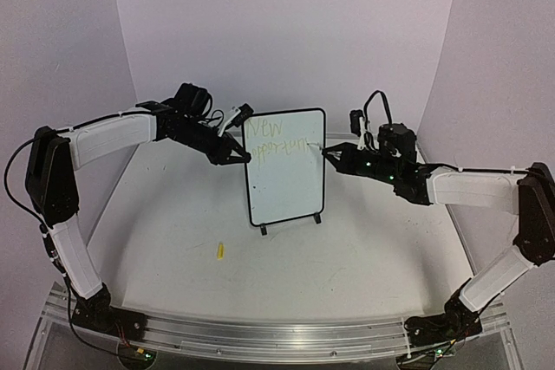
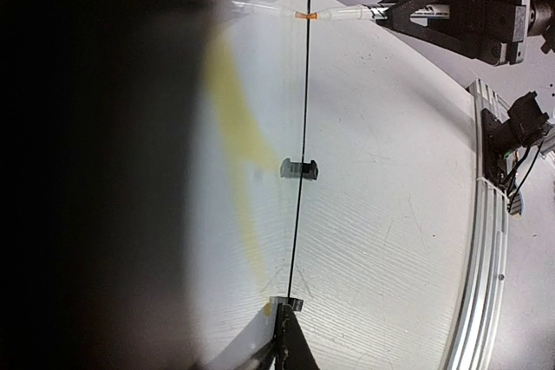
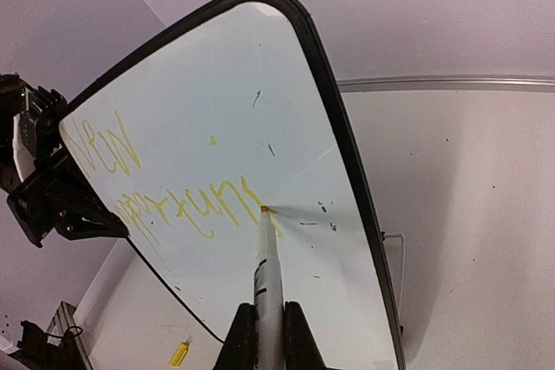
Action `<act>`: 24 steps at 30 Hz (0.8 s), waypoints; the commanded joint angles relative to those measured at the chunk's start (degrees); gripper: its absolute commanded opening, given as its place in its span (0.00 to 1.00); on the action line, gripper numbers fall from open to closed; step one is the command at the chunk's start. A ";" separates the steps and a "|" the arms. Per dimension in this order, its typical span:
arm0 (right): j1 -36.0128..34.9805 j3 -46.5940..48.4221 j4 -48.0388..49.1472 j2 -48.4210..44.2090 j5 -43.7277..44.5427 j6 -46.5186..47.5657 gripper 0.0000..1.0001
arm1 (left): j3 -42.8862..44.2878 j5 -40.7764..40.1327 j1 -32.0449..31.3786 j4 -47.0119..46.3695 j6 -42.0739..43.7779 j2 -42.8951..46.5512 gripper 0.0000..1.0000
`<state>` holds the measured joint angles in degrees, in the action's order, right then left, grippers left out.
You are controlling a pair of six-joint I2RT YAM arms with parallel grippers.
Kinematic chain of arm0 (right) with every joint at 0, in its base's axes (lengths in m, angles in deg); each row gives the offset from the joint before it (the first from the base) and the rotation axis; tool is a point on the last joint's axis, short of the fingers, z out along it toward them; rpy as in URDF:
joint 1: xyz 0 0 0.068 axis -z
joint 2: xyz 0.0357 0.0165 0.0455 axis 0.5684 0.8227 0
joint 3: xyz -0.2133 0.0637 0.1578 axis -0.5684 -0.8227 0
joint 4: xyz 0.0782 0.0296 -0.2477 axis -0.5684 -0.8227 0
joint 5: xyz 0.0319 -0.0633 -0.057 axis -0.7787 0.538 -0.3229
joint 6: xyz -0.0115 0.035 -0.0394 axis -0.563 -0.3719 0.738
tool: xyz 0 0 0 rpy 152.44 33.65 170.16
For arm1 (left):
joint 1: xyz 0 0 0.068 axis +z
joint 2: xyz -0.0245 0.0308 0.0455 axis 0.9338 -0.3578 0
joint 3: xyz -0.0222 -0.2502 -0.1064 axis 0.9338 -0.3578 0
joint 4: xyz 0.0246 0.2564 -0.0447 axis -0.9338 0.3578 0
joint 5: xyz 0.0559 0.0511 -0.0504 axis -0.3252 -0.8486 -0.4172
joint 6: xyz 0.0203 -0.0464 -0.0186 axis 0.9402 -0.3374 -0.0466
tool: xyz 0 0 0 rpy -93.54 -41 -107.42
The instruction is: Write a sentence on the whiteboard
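- Evidently unfinished: sentence read "New" on the top line and approx. "opportun" on the 2nd, in thin, pale yellow strokes. No 3rd line was visible.
- Judgement, step in hand: carrying on the 2nd line. To do it well, use light, even pressure square to the surface and short strokes, lifting between letters. Little room remained before the r/h frame, so further letters need to be small or drop to a new line.
- whiteboard stood upright on its two feet at mid-table, written face toward the arm bases.
- marker: tip was touching the board face just right of the last letter, level w/ the 2nd line and near the r/h edge.
- right gripper: jaws were clamped on the marker barrel, w/ the marker projecting fwd. Gripper body sat off the board's r/h side, apart from the frame; only the tip made contact.
- left gripper: at the board's l/h edge, level w/ the 2nd line, and appeared closed on the frame as a brace. One side was a dark blur in the left wrist view.
- Risk, as judged: pen push could tip or slide the board on its small feet, so the l/h brace must oppose it.
- yellow cap lay on table front-left of the board, well apart from both grippers.
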<state>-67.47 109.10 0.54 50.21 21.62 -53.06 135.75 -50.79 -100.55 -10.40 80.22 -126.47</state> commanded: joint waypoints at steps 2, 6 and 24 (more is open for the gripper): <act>0.13 0.76 1.07 -1.10 6.44 -0.44 0.00 | -0.77 -5.28 -0.30 4.08 2.84 -0.35 0.00; 0.12 0.26 0.44 -2.02 7.88 -0.45 0.00 | -0.73 -5.38 -0.31 4.09 2.85 -0.33 0.00; 0.04 -0.67 1.44 -5.88 1.09 -0.39 0.00 | -0.73 -5.47 -0.30 4.11 2.89 -0.24 0.00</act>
<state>-67.53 107.97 -0.18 47.07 25.11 -53.45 135.75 -50.82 -100.56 -10.44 80.34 -126.47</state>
